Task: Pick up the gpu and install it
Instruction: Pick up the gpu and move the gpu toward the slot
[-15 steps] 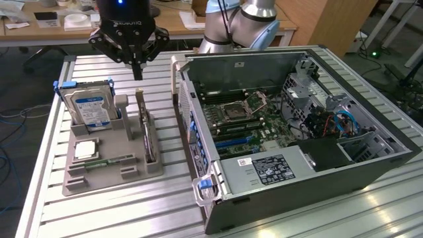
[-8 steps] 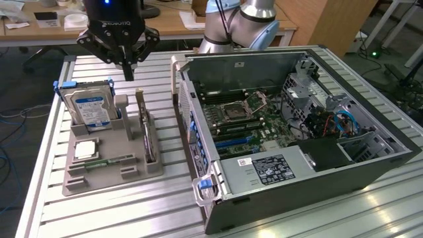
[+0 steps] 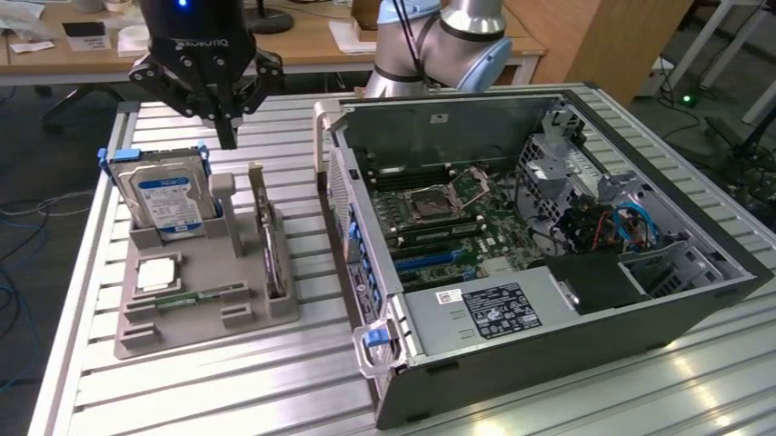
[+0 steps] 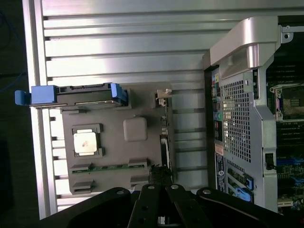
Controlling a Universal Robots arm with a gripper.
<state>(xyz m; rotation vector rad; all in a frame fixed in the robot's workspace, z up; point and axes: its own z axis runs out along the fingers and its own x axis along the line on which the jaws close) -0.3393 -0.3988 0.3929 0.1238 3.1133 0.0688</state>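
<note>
The gpu (image 3: 269,243) is a thin dark card standing on edge in the right slot of a grey holder (image 3: 182,334) on the slatted table. From above it reads as a narrow strip (image 4: 165,135) with a pale bracket at one end. My gripper (image 3: 227,136) hangs above the far end of the holder, between the hard drive and the gpu, well clear of both. Its black fingers (image 4: 154,209) are shut together with nothing between them.
The holder (image 4: 114,154) also carries a silver hard drive (image 3: 170,202) with a blue label, a square processor (image 3: 158,272) and a green memory stick (image 3: 194,297). An open computer case (image 3: 546,227) lies on the exterior view's right with its motherboard exposed.
</note>
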